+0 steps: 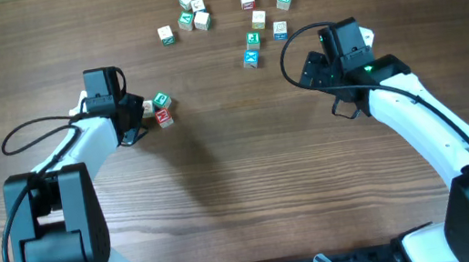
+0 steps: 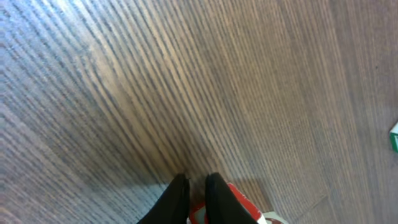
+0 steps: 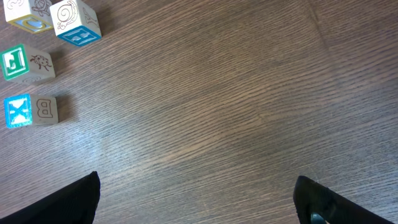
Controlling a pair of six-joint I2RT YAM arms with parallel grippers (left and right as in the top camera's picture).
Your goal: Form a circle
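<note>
Left pincer (image 2: 194, 182): pressed nearly together, tips against the red block (image 1: 162, 117), left of the table's (image 1: 245, 203) centre. My right pincer (image 3: 199, 205): spread, empty. Other blocks (image 1: 201, 20) lie scattered near the far edge. I judge this early gathering, with no ring formed. Next, I should place each block along a curve.

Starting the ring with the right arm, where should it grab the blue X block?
Probably from above, closing the open right tool on the two flat sides of the blue X block with no neighbour; it sits flat, with the green block close on another side.
</note>
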